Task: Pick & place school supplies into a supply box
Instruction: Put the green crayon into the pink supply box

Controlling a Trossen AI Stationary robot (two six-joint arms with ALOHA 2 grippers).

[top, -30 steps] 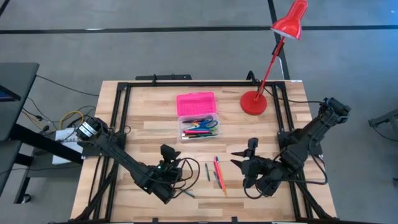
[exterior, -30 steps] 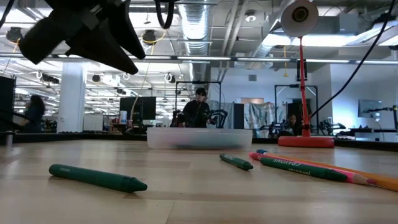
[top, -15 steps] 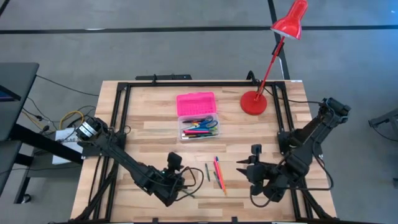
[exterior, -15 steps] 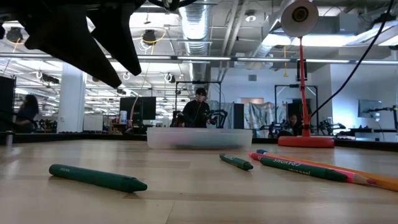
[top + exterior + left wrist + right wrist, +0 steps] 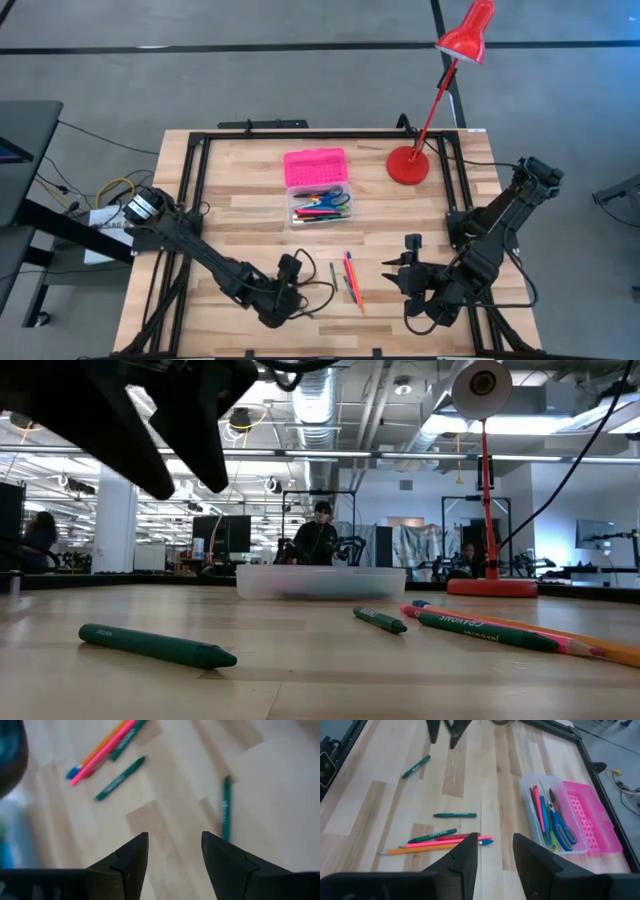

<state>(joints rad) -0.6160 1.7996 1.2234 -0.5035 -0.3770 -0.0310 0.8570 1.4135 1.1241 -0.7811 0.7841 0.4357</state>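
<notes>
Surface [image 5: 240, 200]: light wood planks inside a black frame. The supply box [image 5: 318, 205] lies open near the middle of it, pink lid [image 5: 315, 165] folded flat on the far side of the clear base, which holds pens and blue-handled scissors [image 5: 563, 831]. Red desk lamp [image 5: 408, 165]: round base just to the right of the box, head reaching out past the far edge of the surface.

Loose supplies, all on the near side of the box: a short green pen [image 5: 334, 276], then a bundle of green, pink and orange ones [image 5: 352, 281] lying together. One more green pen [image 5: 156, 645] lies alone, off to the left of that bundle.

Left gripper [image 5: 292, 268]: low over the surface, near-left of the box, jaws apart, holding nothing. Right gripper [image 5: 408, 262]: near-right of the box, past the bundle, jaws apart, holding nothing.

Room: grey floor with dark lines around the surface. Level with the surface, an open hall shows behind the box, with ceiling ducts, strip lights and a person [image 5: 318, 534] standing there.
</notes>
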